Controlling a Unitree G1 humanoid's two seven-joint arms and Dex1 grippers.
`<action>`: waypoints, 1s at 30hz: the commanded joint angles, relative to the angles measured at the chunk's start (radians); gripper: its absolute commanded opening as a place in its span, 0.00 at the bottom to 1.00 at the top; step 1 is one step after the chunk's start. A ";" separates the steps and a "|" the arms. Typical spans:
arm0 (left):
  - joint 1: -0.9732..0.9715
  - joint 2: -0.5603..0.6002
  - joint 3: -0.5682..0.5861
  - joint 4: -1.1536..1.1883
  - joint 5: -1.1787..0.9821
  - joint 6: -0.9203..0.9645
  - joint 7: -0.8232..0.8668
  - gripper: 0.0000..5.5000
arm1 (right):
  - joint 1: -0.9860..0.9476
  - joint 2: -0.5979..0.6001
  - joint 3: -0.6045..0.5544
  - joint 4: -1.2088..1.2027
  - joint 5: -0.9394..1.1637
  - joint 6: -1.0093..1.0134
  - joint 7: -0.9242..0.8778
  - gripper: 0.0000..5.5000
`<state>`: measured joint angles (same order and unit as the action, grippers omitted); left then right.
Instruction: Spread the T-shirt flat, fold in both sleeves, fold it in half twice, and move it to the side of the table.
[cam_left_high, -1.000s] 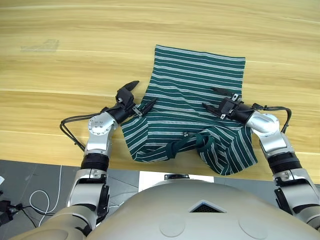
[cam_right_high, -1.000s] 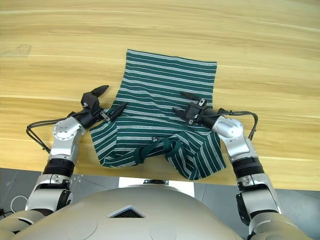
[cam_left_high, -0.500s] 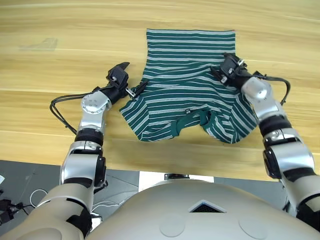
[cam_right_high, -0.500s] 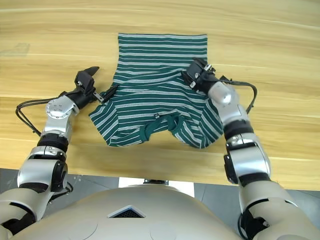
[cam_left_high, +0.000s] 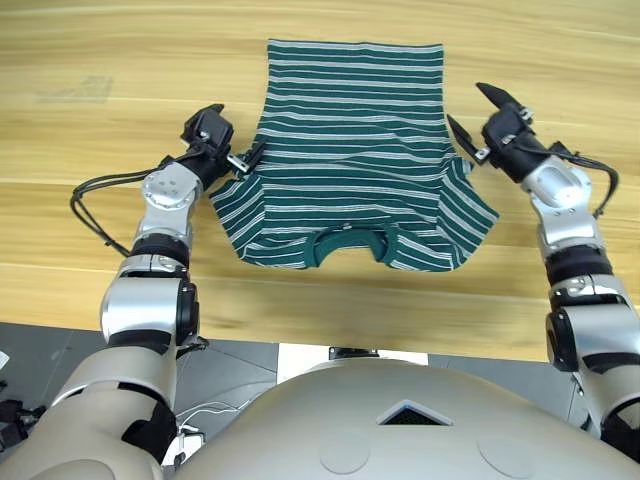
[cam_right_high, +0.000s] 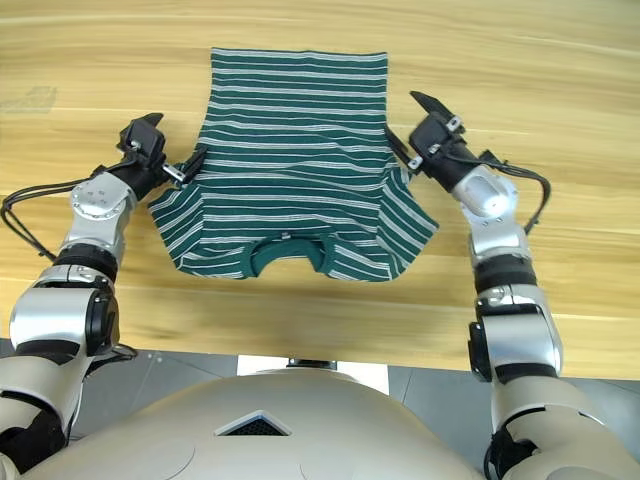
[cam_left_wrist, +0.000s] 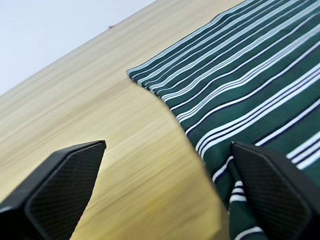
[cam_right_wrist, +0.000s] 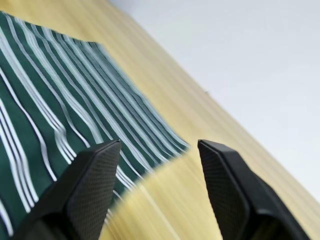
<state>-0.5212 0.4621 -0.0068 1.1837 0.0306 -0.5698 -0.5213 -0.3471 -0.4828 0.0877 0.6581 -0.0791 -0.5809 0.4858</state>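
Shirt (cam_left_high: 350, 130) lies flat on the table (cam_left_high: 100, 60), centre of the head view. Hem (cam_left_high: 355, 45) is toward the top of the frame and collar (cam_left_high: 350, 243) toward the bottom, so the long axis runs top to bottom. Both sleeves are out sideways: left sleeve (cam_left_high: 232, 210) at the cloth's lower left, right sleeve (cam_left_high: 472, 208) at its lower right. A few shallow wrinkles cross the chest.

Left gripper (cam_left_high: 238, 135): jaws wide apart, holding nothing. It sits at the shirt's left side edge, just above the left sleeve. In the left wrist view 1 jaw is over bare wood and the other over striped cloth, with the edge running between them.

Right gripper (cam_left_high: 464, 103): jaws wide apart, holding nothing. It sits just off the shirt's right side edge, to the upper right of the right sleeve, with wood under it.

Judgement: the spread looks done, and the sleeve folds come next.
- Relation that matters: each sleeve lies toward the bottom of the frame from its own gripper.
- The left gripper is the nearer to its sleeve, already at the cloth. The right one has a little farther to go.
- Each fold line should run parallel to the long axis, with the sleeve tip carried in toward the centre line.
- 2 arms and 2 sleeves, so no crossing should be needed.
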 joint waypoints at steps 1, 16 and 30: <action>0.114 0.016 0.067 -0.142 -0.107 -0.080 -0.110 0.84 | 0.126 -0.009 -0.025 -0.189 0.038 0.079 0.004 0.52; 0.755 -0.035 0.011 -1.024 -0.220 0.334 -0.099 0.84 | 0.618 0.053 0.008 -0.694 -0.011 0.438 -0.085 0.52; 0.804 0.062 0.017 -1.121 -0.146 0.458 -0.091 0.84 | 0.614 -0.010 -0.028 -0.829 -0.065 0.593 -0.061 0.52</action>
<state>0.2350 0.5303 0.0143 0.0889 -0.0987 -0.1431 -0.5957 0.2950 -0.4938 0.0501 -0.1920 -0.1328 0.0116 0.4331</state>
